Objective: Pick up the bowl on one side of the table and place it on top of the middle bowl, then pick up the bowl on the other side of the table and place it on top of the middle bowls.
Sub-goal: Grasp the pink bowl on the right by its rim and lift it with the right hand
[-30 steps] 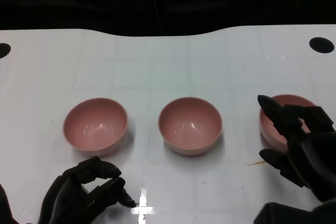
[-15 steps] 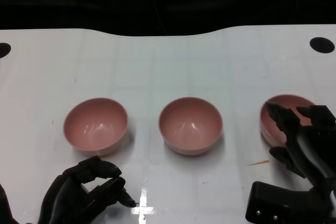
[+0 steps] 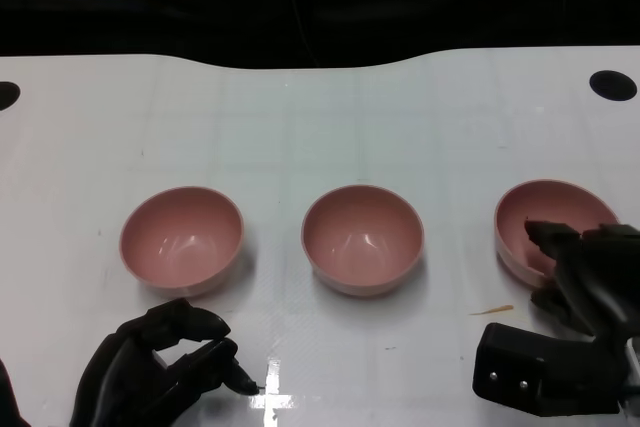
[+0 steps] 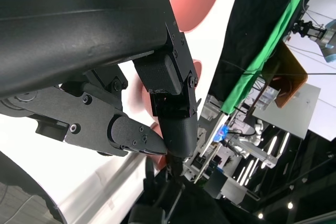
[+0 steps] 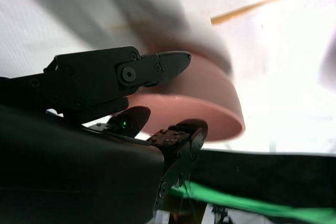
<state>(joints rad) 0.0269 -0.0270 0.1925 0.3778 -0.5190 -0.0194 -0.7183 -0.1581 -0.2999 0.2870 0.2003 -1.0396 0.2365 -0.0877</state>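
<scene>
Three pink bowls stand in a row on the white table: the left bowl [image 3: 182, 239], the middle bowl [image 3: 362, 237] and the right bowl [image 3: 545, 219]. My right hand [image 3: 588, 275] is at the right bowl's near rim, one fingertip inside the bowl and the thumb outside it, fingers apart. In the right wrist view the right bowl [image 5: 210, 98] lies between the upper finger and the lower fingers [image 5: 181, 135]; the bowl sits on the table. My left hand [image 3: 160, 367] hovers above the table just in front of the left bowl, fingers curled in and holding nothing.
A thin orange sliver [image 3: 492, 310] lies on the table between the middle and right bowls. Black round holes sit at the far right [image 3: 612, 85] and far left [image 3: 5, 95] of the table. Beyond the table's curved far edge it is dark.
My right hand has sunk and drawn back toward me, from covering the right bowl to straddling its near rim. The left hand and all bowls have stayed put.
</scene>
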